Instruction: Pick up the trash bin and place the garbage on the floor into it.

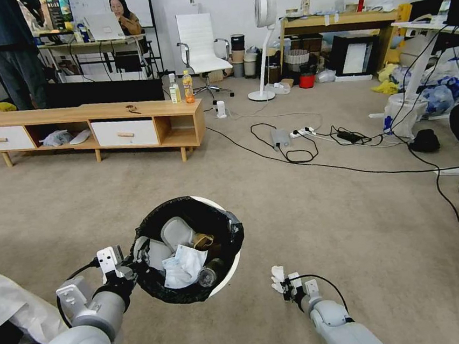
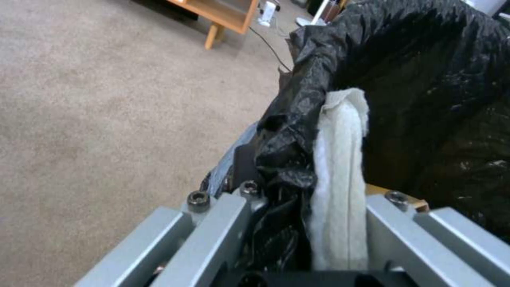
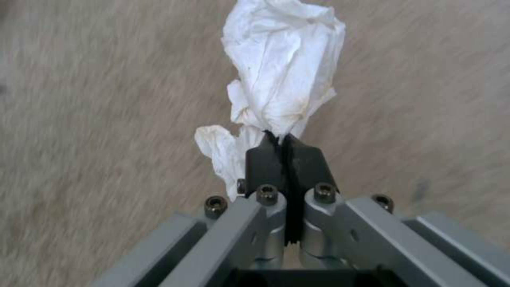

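The left gripper was clamped on the near-left rim of the bin, holding it above the carpet; in the left wrist view its fingers pinched the folded black bag together with a strip of white cloth; inside the bin lay a pale blue-white face mask, a clear bottle, a brown crumple and pale wrappers; the right gripper hung low over the carpet, just right of the bin, its black pads pressed together on a crumpled tissue wad; behind stood a low wooden cabinet with two upright bottles.
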Available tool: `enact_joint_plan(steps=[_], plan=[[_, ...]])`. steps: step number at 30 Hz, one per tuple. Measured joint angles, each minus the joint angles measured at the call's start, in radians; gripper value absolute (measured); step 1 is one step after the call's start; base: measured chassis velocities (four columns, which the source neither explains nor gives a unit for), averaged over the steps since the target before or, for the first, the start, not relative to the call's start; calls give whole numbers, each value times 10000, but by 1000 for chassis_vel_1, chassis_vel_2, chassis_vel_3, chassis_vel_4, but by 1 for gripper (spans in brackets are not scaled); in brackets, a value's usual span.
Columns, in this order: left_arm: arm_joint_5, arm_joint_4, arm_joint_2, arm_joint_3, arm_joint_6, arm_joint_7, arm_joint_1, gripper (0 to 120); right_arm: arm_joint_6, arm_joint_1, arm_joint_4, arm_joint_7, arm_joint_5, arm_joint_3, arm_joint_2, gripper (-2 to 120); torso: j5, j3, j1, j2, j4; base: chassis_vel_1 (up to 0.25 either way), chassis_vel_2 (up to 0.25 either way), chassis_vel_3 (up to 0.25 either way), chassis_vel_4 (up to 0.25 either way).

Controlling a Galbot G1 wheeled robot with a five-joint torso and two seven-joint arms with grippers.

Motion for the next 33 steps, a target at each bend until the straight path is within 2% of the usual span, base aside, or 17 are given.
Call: enact_joint_plan(steps=[7,8,9,11,12,14,15,17,18,20,26,27,28,30,33], plan=[[-68,-75,20,1,15,-92,7,6,-47,-538,1837,158,377,357,-695,0,2,0,0,-1,-1,0,0,0,0],[-83,-98,40,3,23,-98,24,6,-90,-750,2738,220,612,503,-978,0,1,0,0,0,-2,0,0,0,0],[-83,-98,40,3,23,-98,24,6,-90,-750,2738,220,612,503,-978,0,1,0,0,0,-2,0,0,0,0],[-115,-142,107,-2,74,-143,26,6,-125,-1090,4717,257,910,941,-1524,0,0,0,0,0,3,0,0,0,0],[-115,-142,107,-2,74,-143,26,6,-125,-1090,4717,257,910,941,-1524,0,0,0,0,0,3,0,0,0,0],[-158,-163,128,-5,123,-189,17,6,-166,-1233,5937,342,1229,1267,-1882,0,0,0,-1,0,-1,0,0,0,0],[-158,-163,128,-5,123,-189,17,6,-166,-1233,5937,342,1229,1267,-1882,0,0,0,-1,0,-1,0,0,0,0],[-172,-182,149,-4,162,-221,30,6,-236,-1283,7070,415,1563,1484,-2247,0,-1,0,0,0,-2,0,0,0,0],[-172,-182,149,-4,162,-221,30,6,-236,-1283,7070,415,1563,1484,-2247,0,-1,0,0,0,-2,0,0,0,0],[-186,-186,164,-6,208,-248,34,6,62,-1241,8235,284,1730,1535,-2626,0,2,0,0,1,0,0,0,0,0],[-210,-188,169,-9,257,-268,34,6,949,-1100,9166,-354,2026,1160,-3022,0,-1,0,0,1,1,0,0,0,0],[-212,-188,173,-10,264,-270,34,6,1420,-1028,9377,-845,2233,928,-3145,0,-1,0,0,1,1,0,0,0,0],[-212,-188,173,-10,264,-270,34,6,1420,-1028,9377,-845,2233,928,-3145,0,-1,0,0,1,1,0,0,0,0],[-208,-182,157,2,274,-272,48,6,2288,-860,9613,-1919,2454,519,-3272,0,-1,0,0,1,2,0,0,0,0],[-186,-160,151,23,286,-272,81,6,2615,-721,9944,-2382,2671,-9,-3440,0,-2,0,0,2,2,0,0,0,0]])
